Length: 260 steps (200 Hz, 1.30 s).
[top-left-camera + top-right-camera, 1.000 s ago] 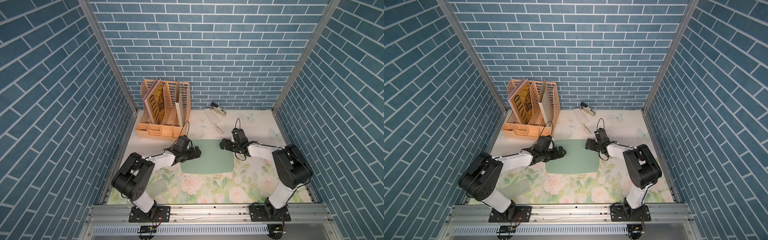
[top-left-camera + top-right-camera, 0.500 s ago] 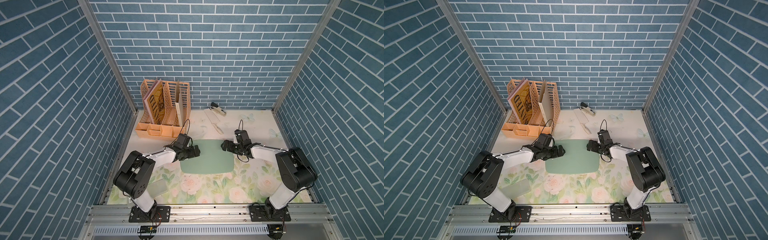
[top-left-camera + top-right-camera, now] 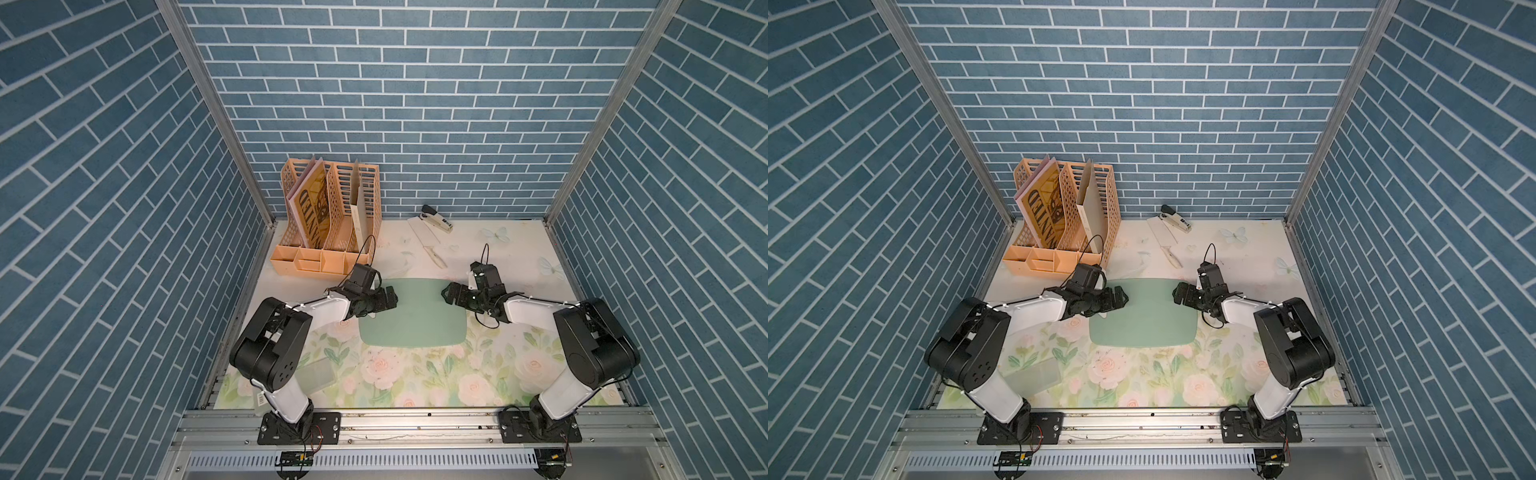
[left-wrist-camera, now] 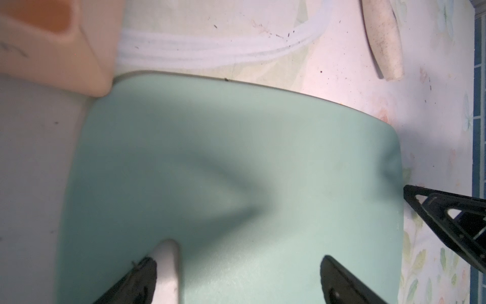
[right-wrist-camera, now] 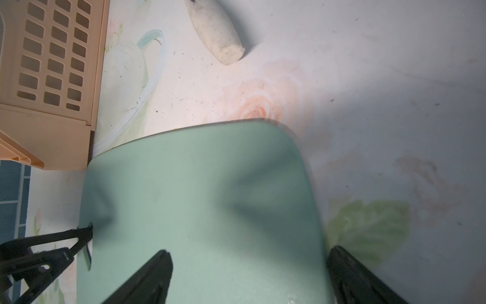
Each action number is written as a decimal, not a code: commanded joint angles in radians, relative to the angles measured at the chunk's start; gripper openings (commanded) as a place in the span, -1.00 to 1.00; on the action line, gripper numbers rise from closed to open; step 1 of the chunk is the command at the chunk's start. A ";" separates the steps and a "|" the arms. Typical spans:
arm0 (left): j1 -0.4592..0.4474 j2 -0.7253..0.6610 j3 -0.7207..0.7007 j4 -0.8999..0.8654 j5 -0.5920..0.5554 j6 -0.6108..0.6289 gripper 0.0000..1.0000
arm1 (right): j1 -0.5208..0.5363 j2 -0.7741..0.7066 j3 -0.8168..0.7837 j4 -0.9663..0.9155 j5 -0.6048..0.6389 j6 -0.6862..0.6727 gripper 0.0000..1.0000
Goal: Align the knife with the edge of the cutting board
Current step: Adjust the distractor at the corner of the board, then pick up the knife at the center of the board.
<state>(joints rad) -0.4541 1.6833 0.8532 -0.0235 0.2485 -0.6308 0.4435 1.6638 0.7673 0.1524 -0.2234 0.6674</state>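
Observation:
The sage-green cutting board (image 3: 411, 320) (image 3: 1144, 320) lies flat mid-table. The white knife (image 3: 424, 237) (image 3: 1162, 235) lies apart behind it, slanted, its cream handle (image 4: 384, 39) (image 5: 218, 34) pointing toward the board's far edge. My left gripper (image 3: 388, 299) (image 4: 236, 276) hovers open low over the board's left end, beside its small hole (image 4: 168, 265). My right gripper (image 3: 451, 293) (image 5: 247, 271) is open at the board's far right corner, one finger (image 5: 147, 279) over the board (image 5: 197, 197) and the other (image 5: 349, 273) just past its edge. Neither holds anything.
A peach desk organizer (image 3: 328, 224) (image 3: 1063, 220) with folders stands at the back left, near the board's far left corner. A black-and-white stapler (image 3: 436, 218) sits by the back wall beside the knife blade. A translucent sheet (image 3: 316, 376) lies near the left arm's base.
Both arms have shifted only slightly, the right elbow drawing a little outward. The board and knife have not moved, and both grippers stay open.

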 commanded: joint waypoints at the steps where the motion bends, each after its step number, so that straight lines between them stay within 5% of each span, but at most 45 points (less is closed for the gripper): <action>1: 0.020 0.016 -0.026 -0.035 -0.010 0.018 0.99 | 0.010 0.023 -0.037 -0.099 -0.030 0.060 0.92; 82: 0.036 -0.181 0.051 -0.083 0.118 0.036 0.99 | -0.009 -0.009 0.079 -0.223 0.084 -0.002 0.99; 113: 0.175 -0.359 0.160 -0.212 0.143 0.068 0.99 | -0.032 -0.103 0.238 -0.325 0.116 -0.107 0.95; 153: 0.333 -0.422 0.196 -0.371 0.144 0.151 0.99 | -0.040 -0.113 0.380 -0.410 0.199 -0.243 0.92; 203: 0.402 -0.485 0.136 -0.478 0.076 0.226 0.99 | -0.043 0.017 0.559 -0.499 0.154 -0.347 0.86; 260: 0.405 -0.583 0.083 -0.544 -0.010 0.299 0.99 | -0.035 0.447 1.079 -0.852 0.173 -0.465 0.57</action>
<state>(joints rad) -0.0563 1.1389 0.9585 -0.5194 0.2970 -0.3866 0.4049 1.9667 1.6752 -0.4797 -0.0818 0.2935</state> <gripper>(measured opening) 0.995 0.799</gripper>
